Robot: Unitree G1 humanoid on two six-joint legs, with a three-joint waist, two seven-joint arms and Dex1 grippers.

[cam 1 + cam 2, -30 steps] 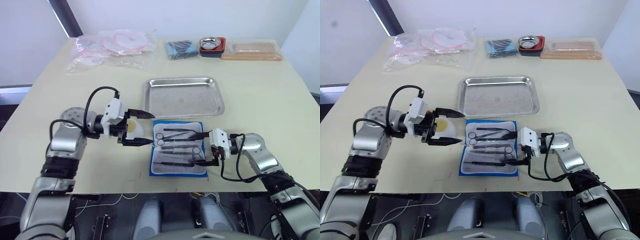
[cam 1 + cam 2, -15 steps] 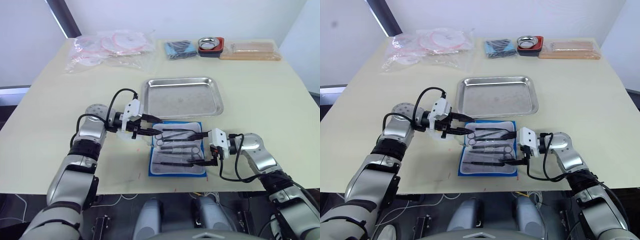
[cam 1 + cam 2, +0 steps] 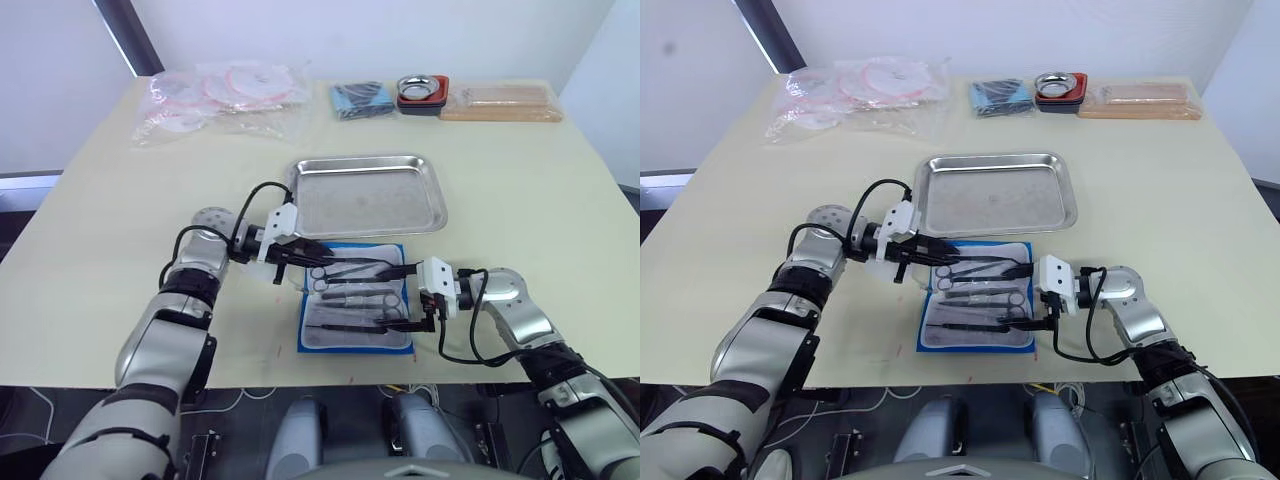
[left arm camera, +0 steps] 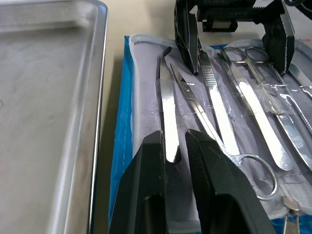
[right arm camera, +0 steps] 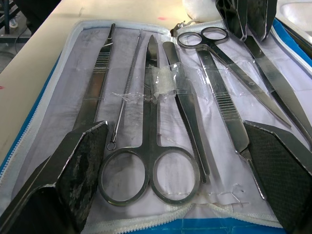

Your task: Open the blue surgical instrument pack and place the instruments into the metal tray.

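Pack: the blue surgical instrument pack (image 3: 357,297) lies opened flat on the table (image 3: 120,200) near my edge, just in front of the metal tray (image 3: 368,193), white lining up.
Instruments: the instruments (image 5: 161,122) lie side by side in the lining under clear strips: scissors, forceps, a thin probe.
Tray: bare steel, nothing in it.
My left claw (image 4: 174,146): at the pack's left end nearest the tray, fingers drawn nearly together around the flat end of one slim steel blade (image 4: 168,112); I grip it, though it lies on the lining.
My right claw (image 5: 178,146): at the pack's right edge, fingers spread wide above the scissor rings, gripping nothing.
Far edge: a clear bag (image 3: 222,95), a dark blue bundle (image 3: 360,98), a small round bowl (image 3: 423,88).
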